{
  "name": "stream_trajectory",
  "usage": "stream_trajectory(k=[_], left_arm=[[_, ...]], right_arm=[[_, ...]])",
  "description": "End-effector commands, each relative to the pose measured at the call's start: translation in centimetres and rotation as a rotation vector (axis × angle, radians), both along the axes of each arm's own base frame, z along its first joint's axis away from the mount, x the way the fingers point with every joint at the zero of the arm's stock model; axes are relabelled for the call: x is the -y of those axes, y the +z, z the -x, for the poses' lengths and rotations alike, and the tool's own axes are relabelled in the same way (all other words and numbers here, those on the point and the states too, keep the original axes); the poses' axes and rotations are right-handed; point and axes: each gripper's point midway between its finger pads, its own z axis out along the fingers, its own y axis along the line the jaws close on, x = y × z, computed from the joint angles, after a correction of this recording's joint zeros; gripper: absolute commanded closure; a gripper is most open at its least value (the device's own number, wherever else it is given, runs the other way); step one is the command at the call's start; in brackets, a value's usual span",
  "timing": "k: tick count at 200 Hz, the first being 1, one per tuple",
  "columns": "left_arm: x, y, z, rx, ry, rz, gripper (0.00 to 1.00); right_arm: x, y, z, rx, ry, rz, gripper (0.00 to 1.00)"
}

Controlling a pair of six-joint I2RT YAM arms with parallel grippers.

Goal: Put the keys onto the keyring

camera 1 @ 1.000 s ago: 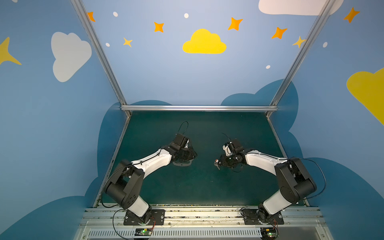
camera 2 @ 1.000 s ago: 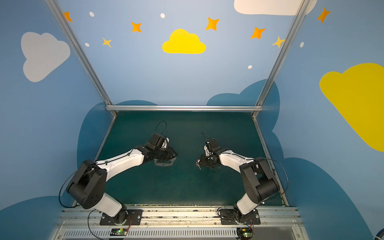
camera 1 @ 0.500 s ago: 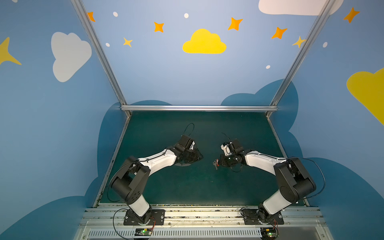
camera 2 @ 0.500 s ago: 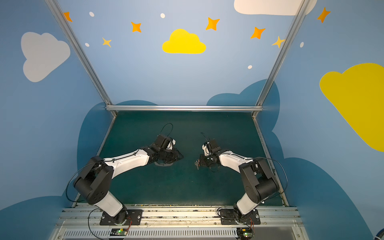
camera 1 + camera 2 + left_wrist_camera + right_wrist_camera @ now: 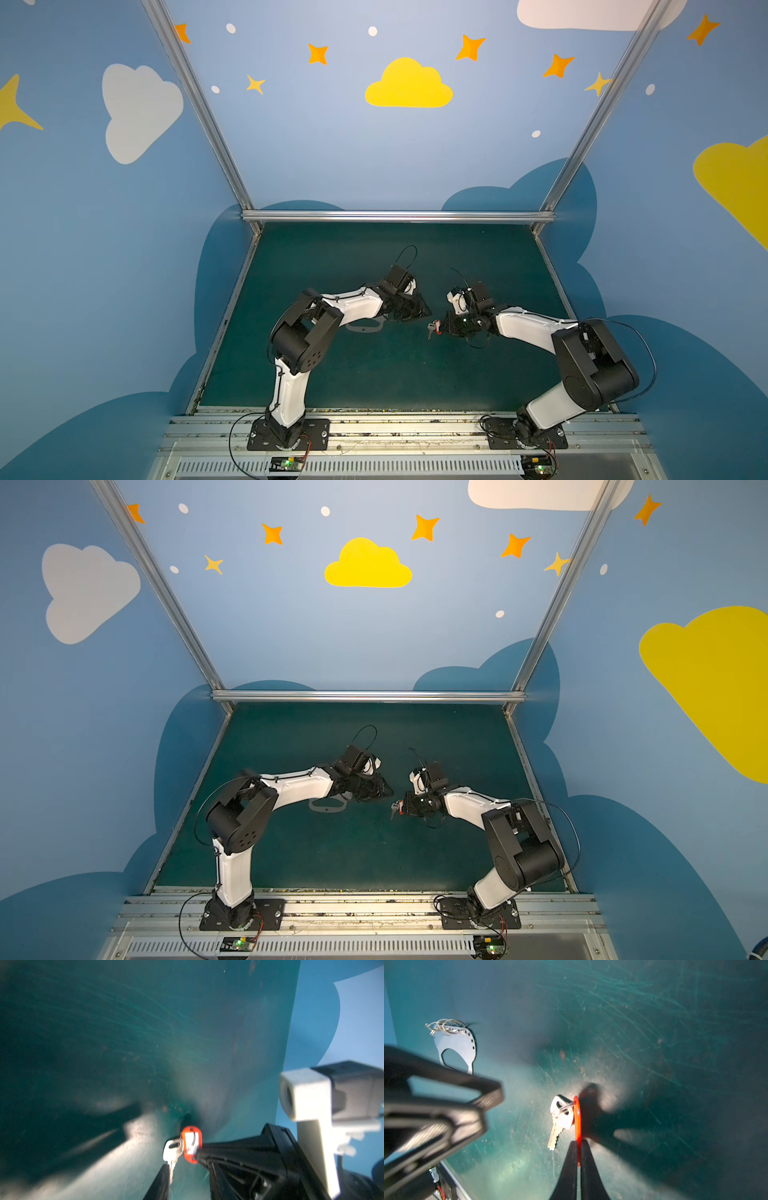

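Since a second ago our left hand [image 5: 424,311] has swung off the grey plate [image 5: 455,1043] toward our right hand [image 5: 577,1144], which is clamped on the red tag of the keys [image 5: 561,1119]; the left's grip we cannot tell, and this thin edge pinch may let them slip before reaching the keyring [image 5: 446,1026] on that plate.

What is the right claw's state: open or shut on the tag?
Shut on the tag. The right claw's fingers pinch it edge-on, no gap showing; the key dangles from it.
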Motion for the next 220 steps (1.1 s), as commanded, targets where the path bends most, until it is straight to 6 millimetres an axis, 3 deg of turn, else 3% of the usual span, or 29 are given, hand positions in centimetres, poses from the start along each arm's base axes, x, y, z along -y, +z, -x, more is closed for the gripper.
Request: stream_trajectory(k=[1,70,114,160,200,220], left_arm=[[1.0,0.1,0.5,0.000,-0.045,0.012,0.66],[3.2,-0.6,0.5,-0.010,-0.095,0.023,0.72],[3.0,-1.8,0.4,-0.031,-0.088,-0.014,0.77],[1.9,-1.2,0.1,0.020,-0.065,-0.051,0.68],[1.9,-1.9,0.1,0.016,-0.070,-0.068,0.63],[2.1,-2.1,0.1,0.013,-0.080,-0.066,0.64]], right_arm=[[0.2,0.4,0.2,0.007,-0.008,-0.018,0.92],[0.1,0.7,0.4,0.006,-0.006,-0.044,0.92],[0.2,0.8,0.3,0.009,-0.009,-0.047,0.92],[0.5,0.5,0.4,0.002,-0.018,-0.044,0.92],[0.6,0.4,0.4,-0.003,-0.023,-0.048,0.93],[0.5,0.5,0.3,-0.002,-0.024,-0.052,0.92]])
